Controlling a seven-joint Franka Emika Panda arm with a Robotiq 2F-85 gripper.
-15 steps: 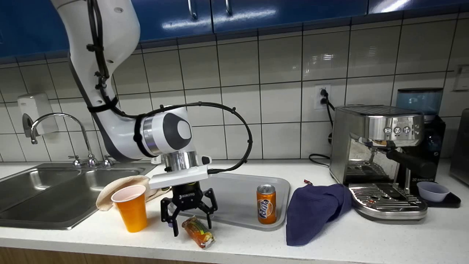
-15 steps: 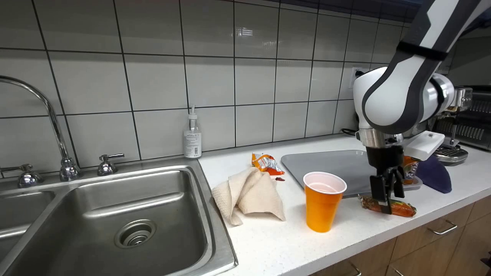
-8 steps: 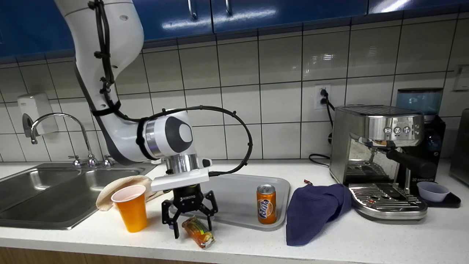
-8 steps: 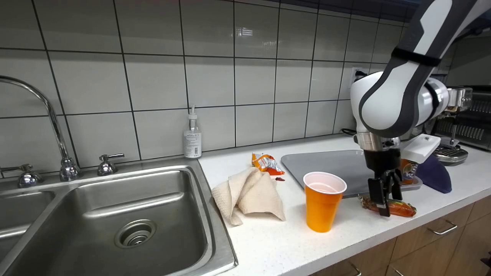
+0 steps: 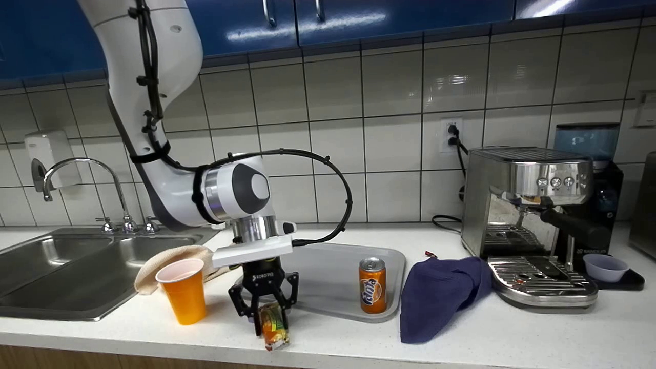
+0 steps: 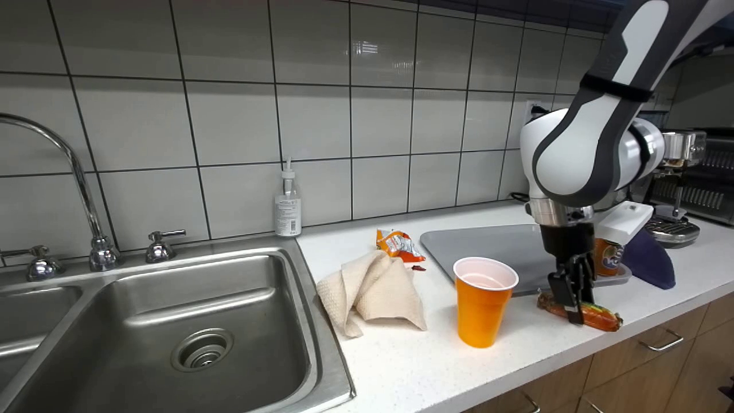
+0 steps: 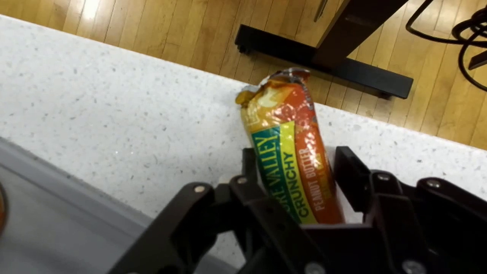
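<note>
My gripper (image 7: 296, 163) is down at the counter, its two black fingers on either side of a Nature Valley bar (image 7: 293, 152). In the wrist view the left finger (image 7: 249, 161) meets the wrapper. A thin strip of white shows between the bar and the right finger (image 7: 352, 179), so the jaws stand part open. The orange bar (image 5: 274, 328) lies lengthwise between the fingertips in an exterior view, its front end pointing to the counter edge. In an exterior view the gripper (image 6: 584, 312) hides the middle of the bar (image 6: 602, 317). Its rear end is hidden in the wrist view.
A grey tray (image 5: 328, 256) behind the gripper carries a Fanta can (image 5: 372, 285). An orange cup (image 6: 484, 310) stands sinkward of the gripper, near a beige cloth (image 6: 378, 289) and a snack wrapper (image 6: 398, 245). A navy cloth (image 5: 443, 297) and coffee machine (image 5: 528, 225) stand beyond the can.
The fingers have drawn closer together around the bar. The bar has swung from a slant to lie more in line between them. The arm has shifted only slightly.
</note>
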